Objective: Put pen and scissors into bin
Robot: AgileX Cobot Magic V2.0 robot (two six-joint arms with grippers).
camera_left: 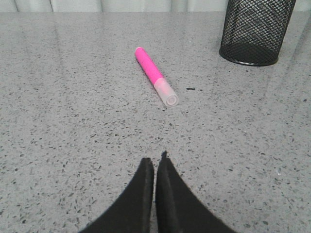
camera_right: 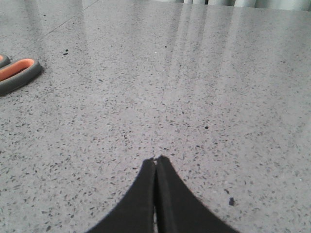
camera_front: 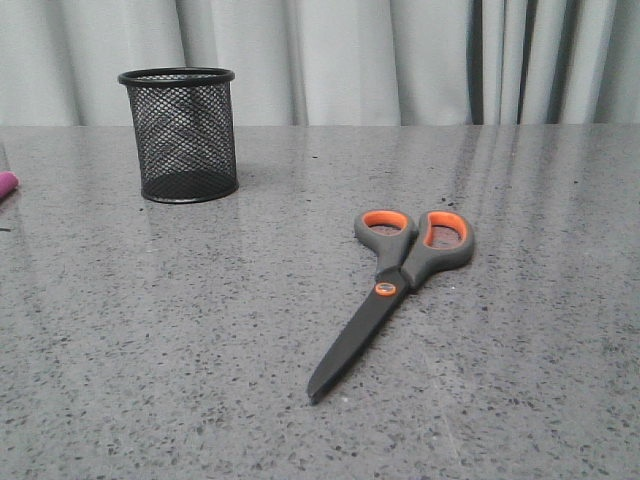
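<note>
Both end effectors closed, empty: left end effector (camera_left: 156,162) facing pen (camera_left: 156,76), right end effector (camera_right: 156,161)

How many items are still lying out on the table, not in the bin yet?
2. The scissors lie closed on the table, right of the bin. The pen lies flat left of the bin, barely showing at the front view's left edge. The bin looks empty.

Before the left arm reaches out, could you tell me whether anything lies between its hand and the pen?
Nothing visible does: only bare table lies between the shut left hand and the pen.
</note>
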